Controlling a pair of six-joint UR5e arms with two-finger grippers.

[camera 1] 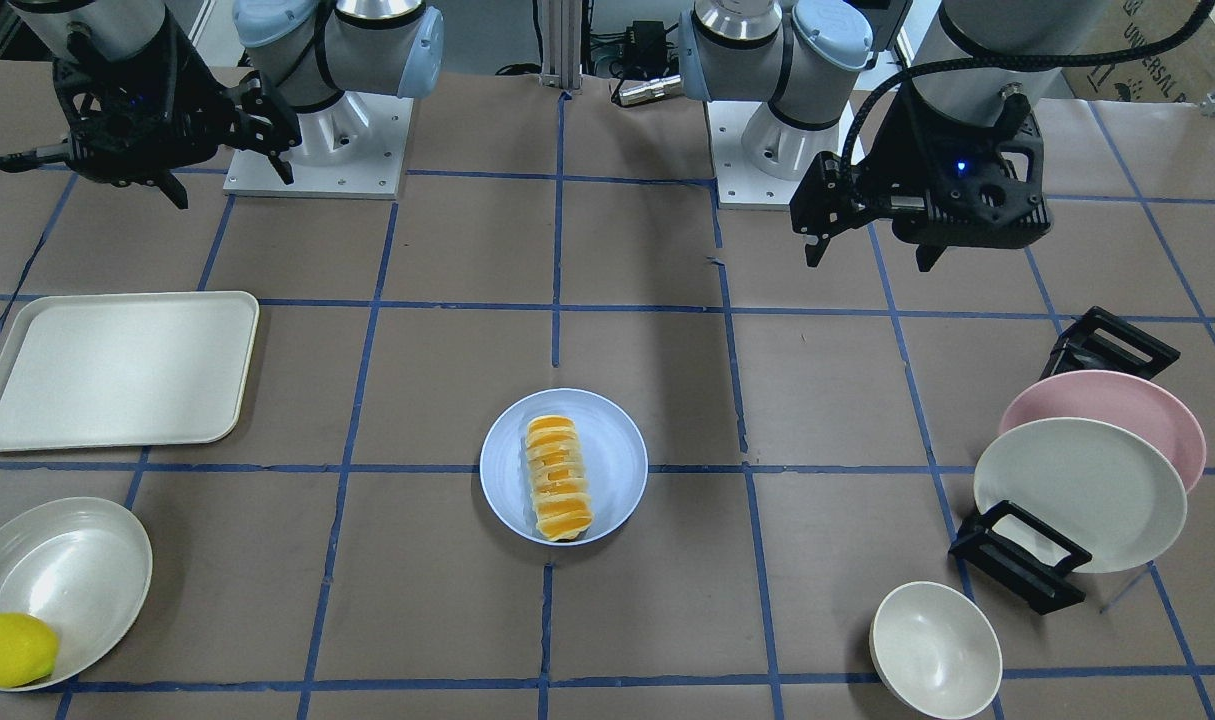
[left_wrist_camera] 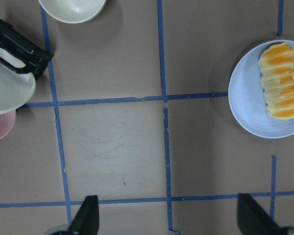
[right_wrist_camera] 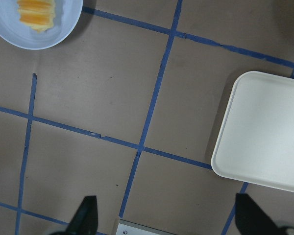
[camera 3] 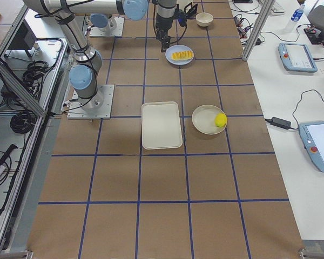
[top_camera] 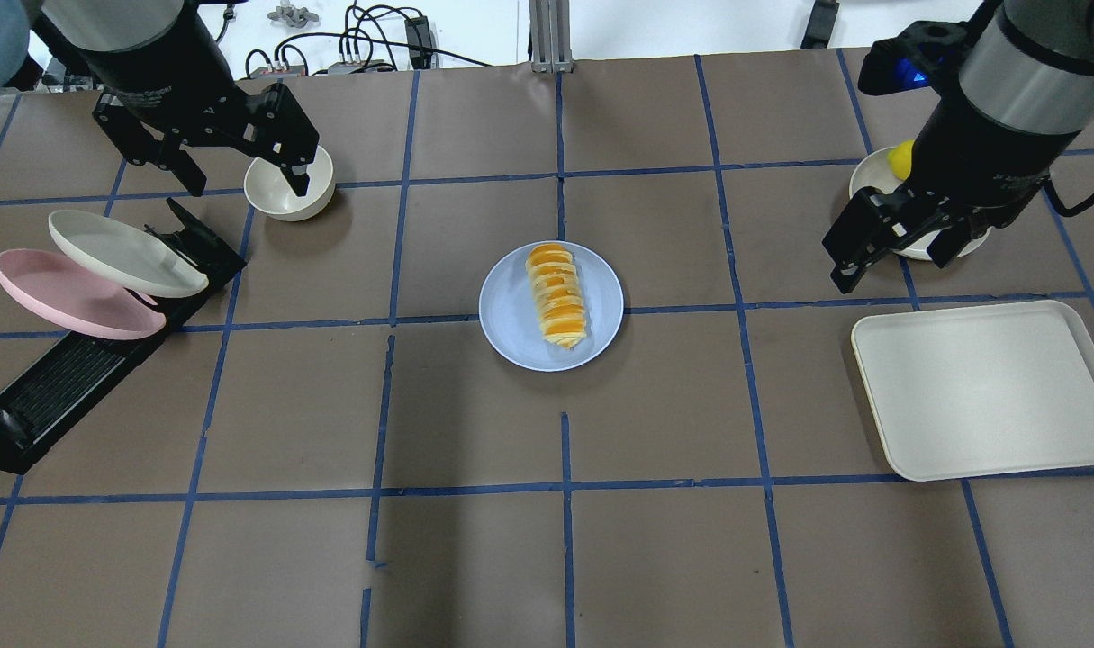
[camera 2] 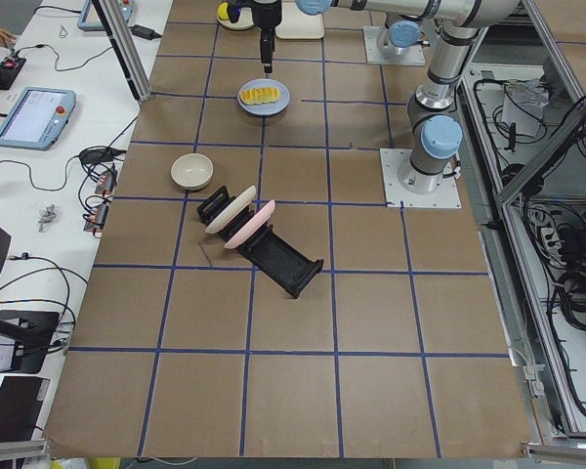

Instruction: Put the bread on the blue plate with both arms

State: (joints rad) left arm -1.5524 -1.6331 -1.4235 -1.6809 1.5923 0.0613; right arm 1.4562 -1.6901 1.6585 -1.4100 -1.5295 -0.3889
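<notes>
The bread (camera 1: 559,478), an orange-golden ribbed loaf, lies lengthwise on the blue plate (camera 1: 617,450) at the table's middle. Both also show in the overhead view, the bread (top_camera: 557,295) on the plate (top_camera: 510,310). My left gripper (top_camera: 248,184) is open and empty, raised over bare table far to the plate's left. My right gripper (top_camera: 890,270) is open and empty, raised far to the plate's right. The left wrist view shows the bread (left_wrist_camera: 280,81) on the plate (left_wrist_camera: 245,103) ahead of its open fingers (left_wrist_camera: 85,218).
A cream tray (top_camera: 988,387) lies at the right. A shallow bowl (camera 1: 67,570) holds a lemon (camera 1: 9,650). A small cream bowl (top_camera: 281,193), a cream plate (top_camera: 123,256) and a pink plate (top_camera: 69,297) in a black rack (top_camera: 51,396) stand at the left.
</notes>
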